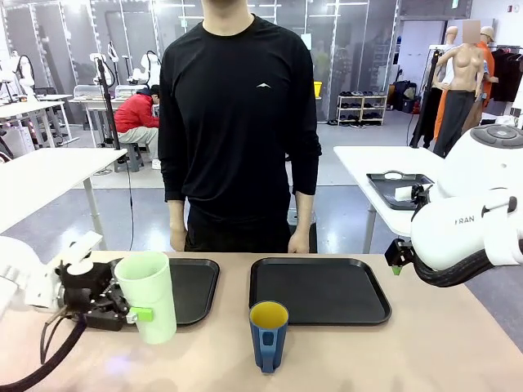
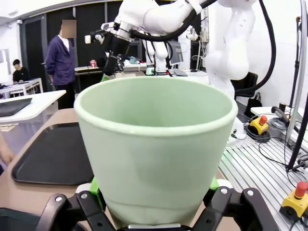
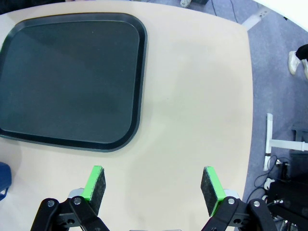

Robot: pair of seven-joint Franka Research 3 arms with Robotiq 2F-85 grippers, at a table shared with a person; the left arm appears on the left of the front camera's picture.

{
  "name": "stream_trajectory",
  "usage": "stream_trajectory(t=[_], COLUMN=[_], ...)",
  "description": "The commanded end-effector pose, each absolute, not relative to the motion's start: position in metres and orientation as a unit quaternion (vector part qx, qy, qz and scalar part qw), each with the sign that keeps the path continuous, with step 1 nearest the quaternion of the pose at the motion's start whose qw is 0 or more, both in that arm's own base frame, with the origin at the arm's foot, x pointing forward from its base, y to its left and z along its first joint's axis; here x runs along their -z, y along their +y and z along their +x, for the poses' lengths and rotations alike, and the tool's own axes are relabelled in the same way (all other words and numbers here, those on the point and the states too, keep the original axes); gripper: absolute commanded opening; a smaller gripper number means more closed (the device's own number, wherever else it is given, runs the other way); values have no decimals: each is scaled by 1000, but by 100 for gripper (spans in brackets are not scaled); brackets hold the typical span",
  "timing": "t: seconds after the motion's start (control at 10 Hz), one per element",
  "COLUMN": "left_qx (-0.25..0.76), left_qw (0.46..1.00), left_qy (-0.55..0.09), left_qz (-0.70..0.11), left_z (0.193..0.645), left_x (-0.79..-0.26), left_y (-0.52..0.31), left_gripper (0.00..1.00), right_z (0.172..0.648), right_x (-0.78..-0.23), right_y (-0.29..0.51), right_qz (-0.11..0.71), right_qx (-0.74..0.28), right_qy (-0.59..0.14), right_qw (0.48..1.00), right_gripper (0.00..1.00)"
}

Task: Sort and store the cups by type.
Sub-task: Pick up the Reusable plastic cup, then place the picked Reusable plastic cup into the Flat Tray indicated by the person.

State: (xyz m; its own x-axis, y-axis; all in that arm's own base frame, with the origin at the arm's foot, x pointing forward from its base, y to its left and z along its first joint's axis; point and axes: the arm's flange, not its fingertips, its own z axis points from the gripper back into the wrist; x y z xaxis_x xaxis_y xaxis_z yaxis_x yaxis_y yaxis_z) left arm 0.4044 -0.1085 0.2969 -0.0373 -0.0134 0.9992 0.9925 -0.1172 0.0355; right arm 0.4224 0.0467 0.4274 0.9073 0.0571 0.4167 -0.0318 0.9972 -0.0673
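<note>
Gripping mint tumbler (image 1: 147, 296) at lower left, left fingers (image 1: 140, 314) clamped on its wall | blue mug (image 1: 268, 335) upright on table (image 1: 425, 343), lower centre, just before right tray (image 1: 319, 290) | right fingers (image 3: 95, 185) wide apart, holding nothing

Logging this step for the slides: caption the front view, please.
Left hand grips the green tumbler by the left tray; blue mug stands before the right tray.
</note>
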Motion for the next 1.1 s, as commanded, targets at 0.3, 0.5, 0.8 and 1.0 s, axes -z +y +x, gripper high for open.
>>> stream_trajectory(t=[0.3, 0.5, 0.8, 1.0], left_qx=[538, 538, 538, 538], left_qw=[468, 468, 468, 468], left_qy=[-480, -480, -480, -480], left_qz=[-511, -511, -511, -511], left_z=[402, 402, 402, 402], left_x=[-298, -298, -298, -298], left_y=[-102, -102, -102, -102], left_gripper=[33, 33, 33, 33], right_z=[423, 423, 423, 423], right_x=[-427, -427, -427, -427], right_y=[46, 46, 46, 46], right_qz=[-29, -29, -29, -29], right_qx=[-23, -23, -23, -23], right_qy=[-214, -214, -214, -214], right_qw=[976, 976, 976, 976], right_gripper=[100, 100, 100, 100])
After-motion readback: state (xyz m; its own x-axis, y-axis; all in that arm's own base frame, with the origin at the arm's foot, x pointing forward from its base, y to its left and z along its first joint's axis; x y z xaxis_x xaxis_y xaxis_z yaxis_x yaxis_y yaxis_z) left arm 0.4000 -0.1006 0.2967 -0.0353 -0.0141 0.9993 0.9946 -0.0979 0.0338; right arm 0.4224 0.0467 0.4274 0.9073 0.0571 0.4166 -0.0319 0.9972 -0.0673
